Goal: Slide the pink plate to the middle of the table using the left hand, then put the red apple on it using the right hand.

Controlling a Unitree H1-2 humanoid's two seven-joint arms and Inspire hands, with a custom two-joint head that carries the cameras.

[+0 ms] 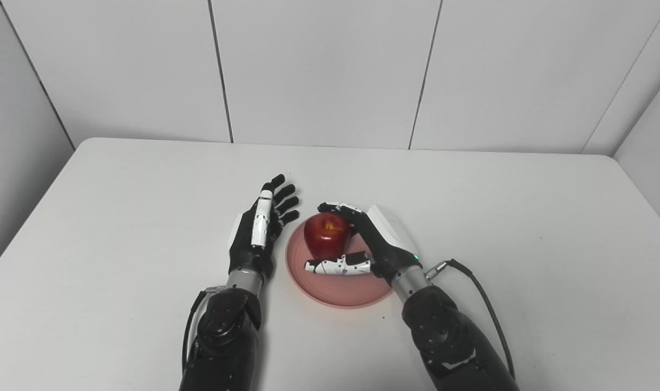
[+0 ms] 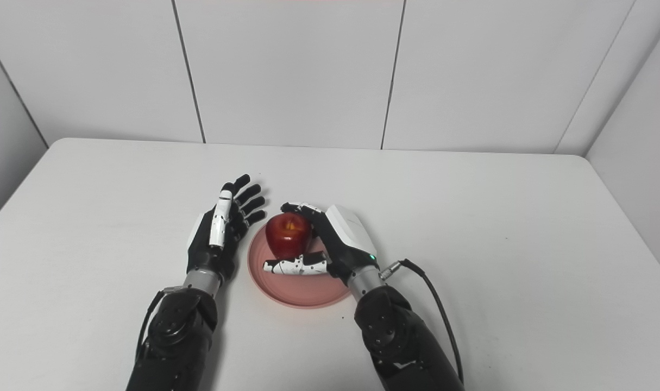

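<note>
On the pink plate (image 1: 335, 290), right hand (image 1: 376, 239) fingers (image 1: 338, 265) clasp the red apple (image 1: 324, 234).

No readable text, labels, brands, numbers or signs anywhere in either view.

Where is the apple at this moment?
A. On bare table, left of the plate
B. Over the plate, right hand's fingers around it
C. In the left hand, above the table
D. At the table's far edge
B: the apple sits over the plate with the right hand wrapped around it; the left hand is open beside the plate.
</note>
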